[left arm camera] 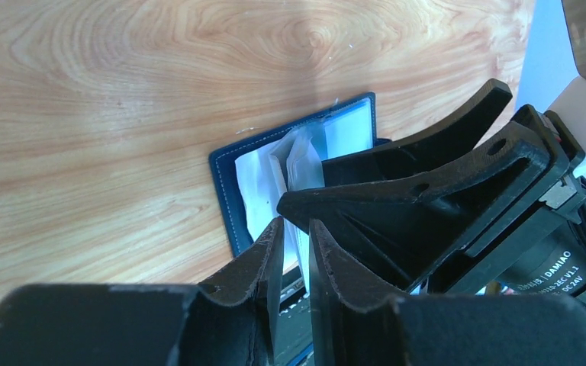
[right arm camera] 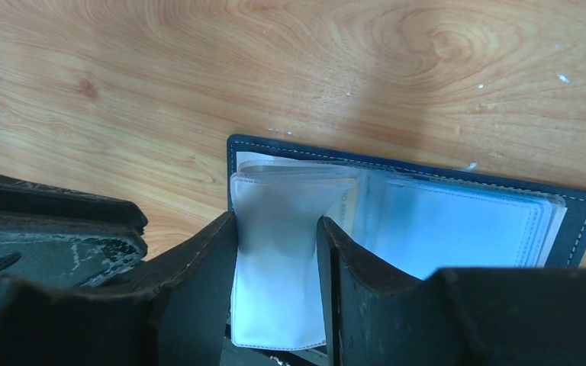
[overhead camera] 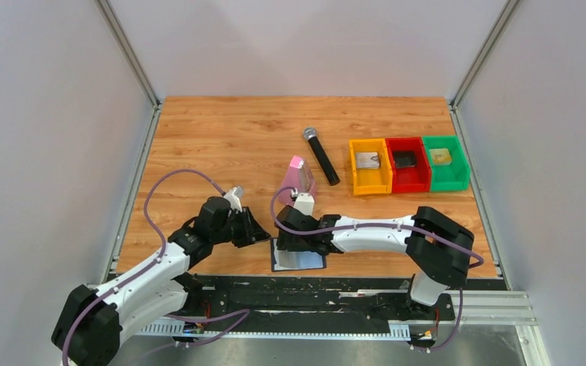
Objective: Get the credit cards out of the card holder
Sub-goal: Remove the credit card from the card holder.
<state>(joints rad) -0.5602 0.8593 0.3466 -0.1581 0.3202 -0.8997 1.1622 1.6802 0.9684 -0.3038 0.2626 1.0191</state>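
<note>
Wooden table (overhead camera: 198, 137) carries card holder (overhead camera: 305, 261), metronome (overhead camera: 297, 174), microphone (overhead camera: 321, 156), three bins (overhead camera: 408, 184).

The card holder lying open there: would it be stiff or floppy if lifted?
Probably floppy: the clear sleeves inside the card holder bow and stand up loosely. Its navy cover lies thin and flat, so it is likely light and might slide on the smooth wooden table when pushed.

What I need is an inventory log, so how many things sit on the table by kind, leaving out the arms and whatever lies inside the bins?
bins: 3 (orange bin, red bin, green bin)
microphone: 1
metronome: 1
card holder: 1
Total: 6
</note>
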